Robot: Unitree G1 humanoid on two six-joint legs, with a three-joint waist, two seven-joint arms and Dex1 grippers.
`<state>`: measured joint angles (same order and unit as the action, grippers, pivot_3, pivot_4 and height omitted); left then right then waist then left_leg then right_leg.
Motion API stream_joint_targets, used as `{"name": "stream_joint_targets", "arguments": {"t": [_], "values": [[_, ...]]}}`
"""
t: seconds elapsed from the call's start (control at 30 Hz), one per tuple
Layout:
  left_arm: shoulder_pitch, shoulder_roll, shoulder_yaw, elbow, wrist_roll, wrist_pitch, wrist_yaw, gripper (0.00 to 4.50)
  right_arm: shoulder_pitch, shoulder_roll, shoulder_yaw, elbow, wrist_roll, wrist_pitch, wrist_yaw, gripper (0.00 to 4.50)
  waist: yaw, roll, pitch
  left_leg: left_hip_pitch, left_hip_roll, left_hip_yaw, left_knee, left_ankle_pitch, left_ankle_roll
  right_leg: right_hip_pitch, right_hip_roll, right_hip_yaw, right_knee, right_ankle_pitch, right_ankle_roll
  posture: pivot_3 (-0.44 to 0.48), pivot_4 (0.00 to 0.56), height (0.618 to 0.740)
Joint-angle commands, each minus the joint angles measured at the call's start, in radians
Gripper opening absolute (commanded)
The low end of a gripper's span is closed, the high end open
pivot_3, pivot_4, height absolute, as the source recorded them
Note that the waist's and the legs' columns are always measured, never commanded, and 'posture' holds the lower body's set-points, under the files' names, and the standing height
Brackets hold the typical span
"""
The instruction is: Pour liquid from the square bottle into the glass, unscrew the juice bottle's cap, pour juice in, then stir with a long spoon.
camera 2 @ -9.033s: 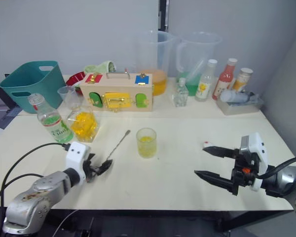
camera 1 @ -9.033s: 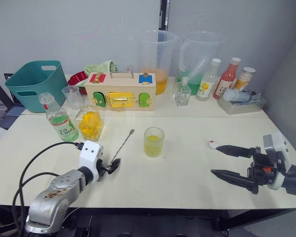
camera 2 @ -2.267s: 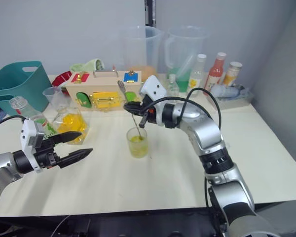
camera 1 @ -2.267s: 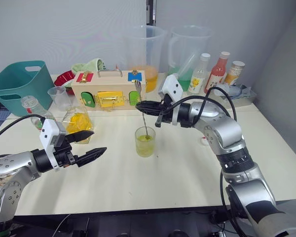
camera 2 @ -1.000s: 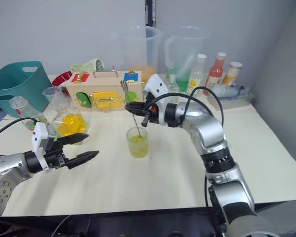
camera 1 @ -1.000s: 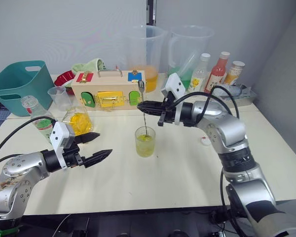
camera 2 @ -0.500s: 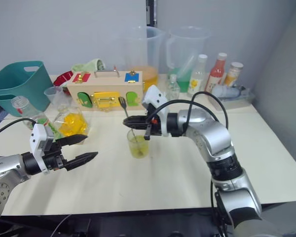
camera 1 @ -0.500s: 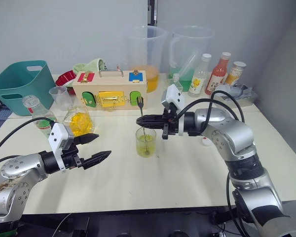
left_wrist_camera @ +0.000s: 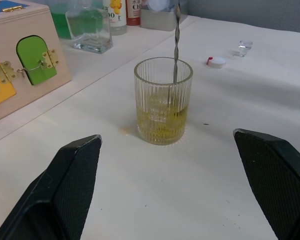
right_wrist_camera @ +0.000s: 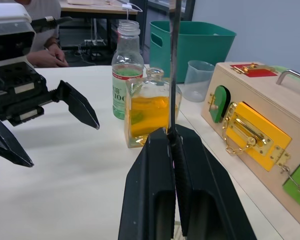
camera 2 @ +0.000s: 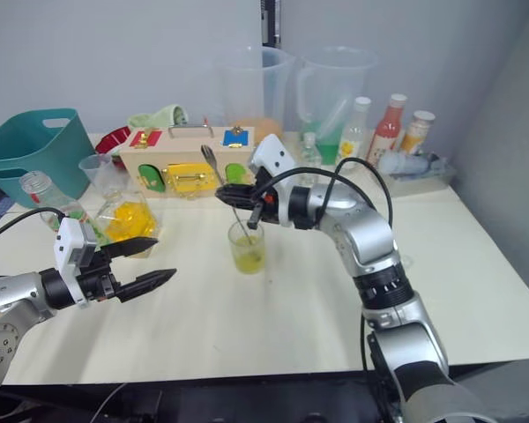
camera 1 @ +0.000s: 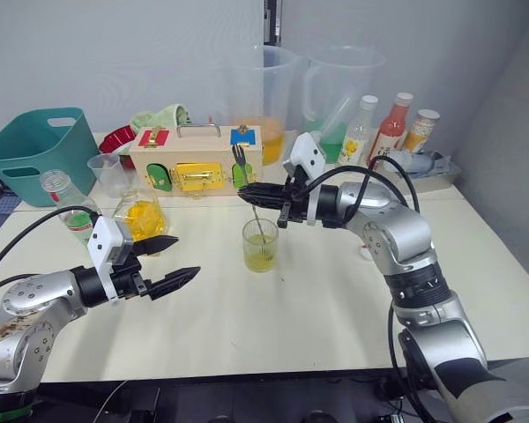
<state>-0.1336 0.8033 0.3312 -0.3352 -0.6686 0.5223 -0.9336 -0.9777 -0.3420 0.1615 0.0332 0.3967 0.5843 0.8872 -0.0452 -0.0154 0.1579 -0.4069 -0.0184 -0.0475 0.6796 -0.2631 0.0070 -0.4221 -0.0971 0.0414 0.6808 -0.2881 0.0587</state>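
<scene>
A: Nearest the robot, the left tool [camera 1: 172, 261] hovers low over the pale desk [camera 1: 317, 308], its two black fingers spread wide and holding nothing, aimed toward the small clear ribbed tumbler [camera 1: 260, 245] but well apart from it.

B: And the tumbler itself?

A: It stands upright near the middle of the desk with a shallow layer of yellow-green liquid [left_wrist_camera: 162, 122] in its bottom. The thin, long metal spoon with a twisted stem [left_wrist_camera: 176, 42] dips into it at a slant, leaning toward the left side, its upper end rising well above the rim.

B: Who holds the spoon?

A: The right tool [camera 1: 249, 191], reaching in from the right above the tumbler. Its fingers are clenched on the stem, which stands pinched between the two black pads in the right wrist view.

B: What lies beyond?

A: Left of the tumbler, the squat clear square bottle with yellow contents [camera 1: 141, 218] stands just beside the slim clear bottle with the green-and-white label [camera 1: 70, 206], open at the neck. A small round white cap [left_wrist_camera: 216, 61] lies on the desk right of the tumbler.

B: Farther still?

A: A wooden latch box with coloured doors [camera 1: 197, 159], a teal plastic basket [camera 1: 35, 154], a flared clear plastic cup [camera 1: 104, 173], two large clear pitchers [camera 1: 269, 97], and a row of bottles against the wall, one yellow-labelled [camera 1: 356, 132], one red [camera 1: 391, 128].
</scene>
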Motion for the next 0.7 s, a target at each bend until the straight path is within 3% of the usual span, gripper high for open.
{"name": "stream_joint_targets", "arguments": {"t": [0.03, 0.57, 0.7], "values": [[-0.003, 0.014, 0.021, -0.014, -0.003, -0.016, -0.006, 4.49, -0.036, -0.016, -0.059, -0.058, 0.073, 0.076, 0.017, 0.00, 0.000, 0.000, 0.000, 0.000, 0.000, 0.000, 0.000, 0.000, 0.000, 0.000, 0.000, 0.000, 0.000, 0.000, 0.000, 0.000, 0.150, 0.740], [-0.051, 0.032, 0.018, 0.030, -0.004, -0.020, -0.045, 4.49, -0.118, -0.113, -0.234, -0.023, 0.203, 0.231, -0.014, 0.00, 0.001, 0.000, 0.000, 0.000, 0.000, 0.000, 0.000, 0.000, 0.001, 0.000, 0.000, 0.000, 0.000, 0.000, 0.000, 0.000, 0.150, 0.740], [-0.085, 0.045, 0.019, 0.059, -0.003, -0.022, -0.059, 4.49, -0.103, -0.148, -0.202, -0.029, 0.185, 0.238, 0.007, 0.00, 0.001, 0.000, 0.000, 0.000, 0.000, 0.001, 0.000, 0.000, 0.001, 0.000, 0.000, 0.000, 0.000, 0.000, 0.000, 0.000, 0.150, 0.740]]}}
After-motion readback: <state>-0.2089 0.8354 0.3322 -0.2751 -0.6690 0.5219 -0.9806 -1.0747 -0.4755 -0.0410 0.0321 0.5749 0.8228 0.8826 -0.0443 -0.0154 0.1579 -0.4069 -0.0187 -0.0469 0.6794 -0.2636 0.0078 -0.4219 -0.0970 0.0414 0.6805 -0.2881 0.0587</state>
